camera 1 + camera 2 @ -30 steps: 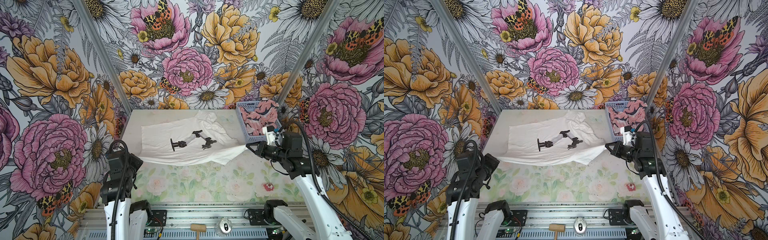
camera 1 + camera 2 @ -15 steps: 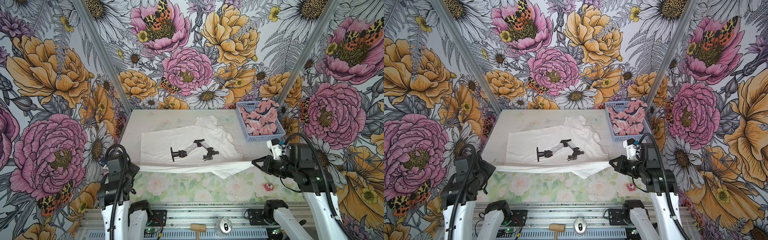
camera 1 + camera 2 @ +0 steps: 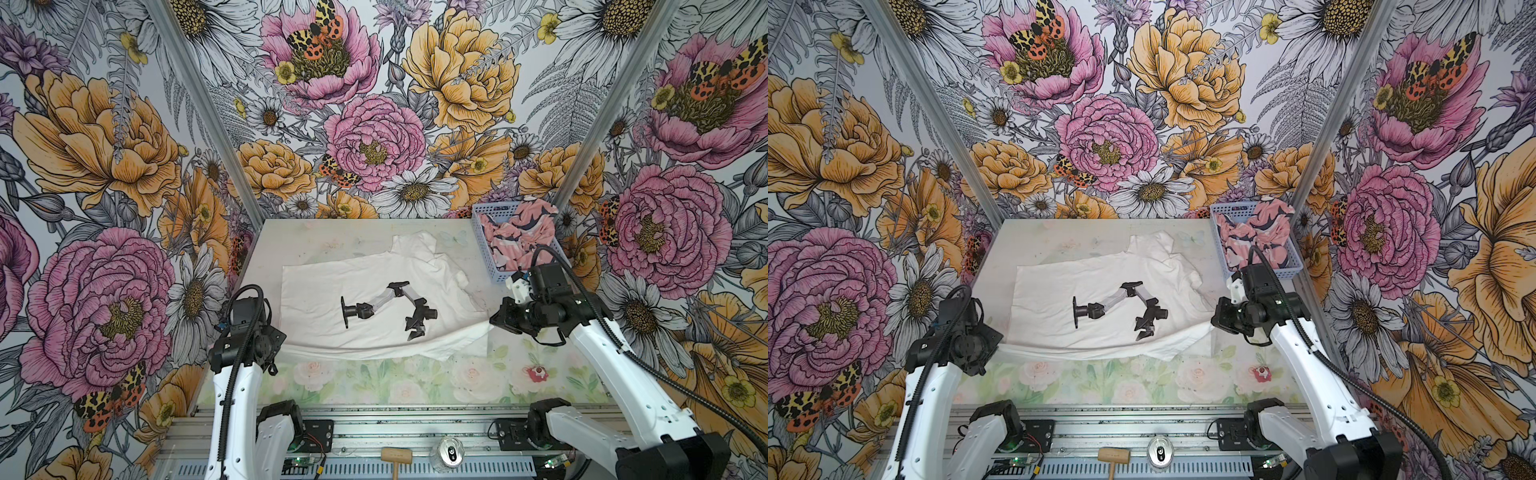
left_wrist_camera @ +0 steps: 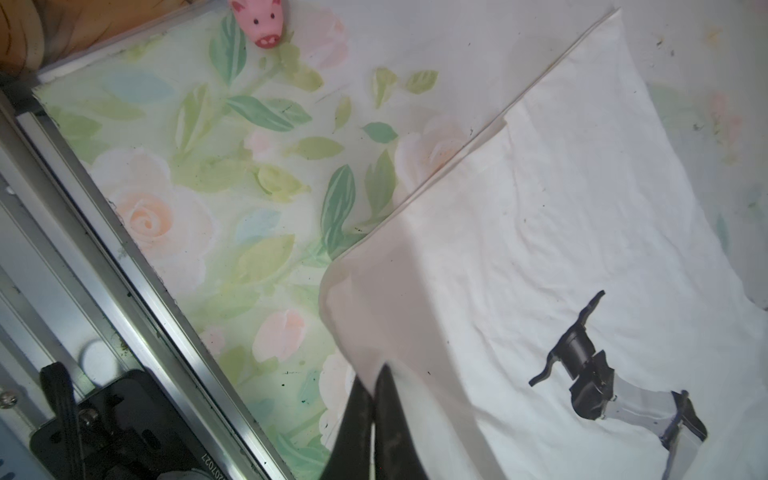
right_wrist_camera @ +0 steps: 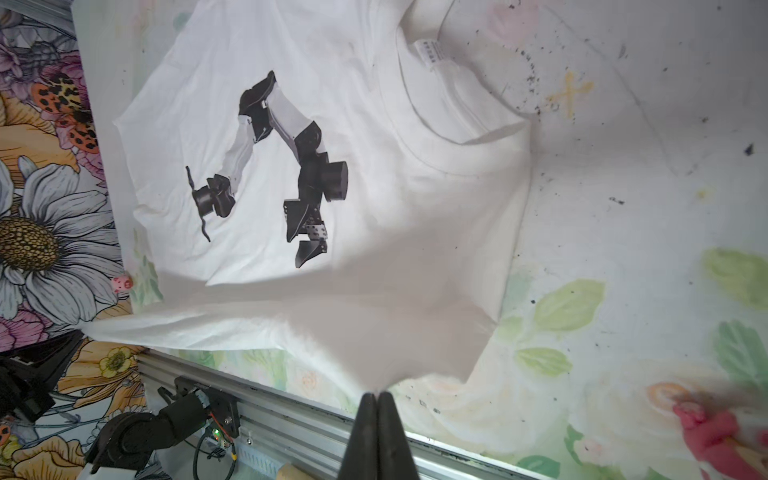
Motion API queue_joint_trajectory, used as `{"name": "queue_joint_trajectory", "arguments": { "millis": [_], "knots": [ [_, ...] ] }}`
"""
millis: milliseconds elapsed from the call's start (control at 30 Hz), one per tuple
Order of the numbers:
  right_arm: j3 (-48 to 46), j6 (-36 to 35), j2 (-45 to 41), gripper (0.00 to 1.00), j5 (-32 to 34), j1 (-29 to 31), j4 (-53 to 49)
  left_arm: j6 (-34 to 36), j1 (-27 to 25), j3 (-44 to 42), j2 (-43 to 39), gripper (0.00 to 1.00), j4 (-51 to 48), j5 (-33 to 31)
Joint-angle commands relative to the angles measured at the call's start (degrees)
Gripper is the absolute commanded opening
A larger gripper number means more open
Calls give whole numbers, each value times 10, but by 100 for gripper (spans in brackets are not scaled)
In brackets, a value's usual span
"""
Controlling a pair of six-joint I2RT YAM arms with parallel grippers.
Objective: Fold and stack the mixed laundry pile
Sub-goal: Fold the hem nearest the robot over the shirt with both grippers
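Both grippers are clamped on cloth. The left gripper [image 4: 376, 376] pinches the hem-end corner of the white T-shirt [image 3: 353, 286], and the right gripper [image 5: 377, 394] pinches the same near edge at the sleeve end.

On the table [image 3: 324, 237] the shirt lies sideways across the middle, with its hem toward 9 o'clock, its collar toward 3 o'clock and the robot-arm print [image 3: 386, 309] facing up. I read the two-point hold as deliberate. With one grip at 8 o'clock and one at 4 o'clock, the near edge hangs lifted and fairly taut between them. From there I can either drag the body flat or carry that edge toward 12 o'clock for a first fold. The far sleeve, at 1 o'clock, is bunched, so flattening looks unfinished to me. The pink garment [image 3: 519, 237] sits crumpled in the basket [image 3: 482, 249] at 2 o'clock, out of my way.

Only the top views show that basket and how both arms flank the shirt, but the fingertips are hard to make out there. The left wrist view gives me the doubled layers along the hem edge and a pink pig toy [image 4: 257, 20] beyond. The right wrist view alone shows the neck label [image 5: 432, 54] inside the collar.
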Motion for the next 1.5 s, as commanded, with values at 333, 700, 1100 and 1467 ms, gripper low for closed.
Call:
{"name": "queue_joint_trajectory", "arguments": {
  "millis": [333,700,1100,1467],
  "knots": [
    [78,20,137,0,120,8,131,54,-11,-40,106,0,155,15],
    [87,17,210,0,144,9,158,95,-13,-36,184,0,229,27],
    [132,6,283,0,145,8,184,109,3,-37,229,0,273,23],
    [140,4,312,0,141,10,209,119,12,-34,259,0,303,34]
  ]
}}
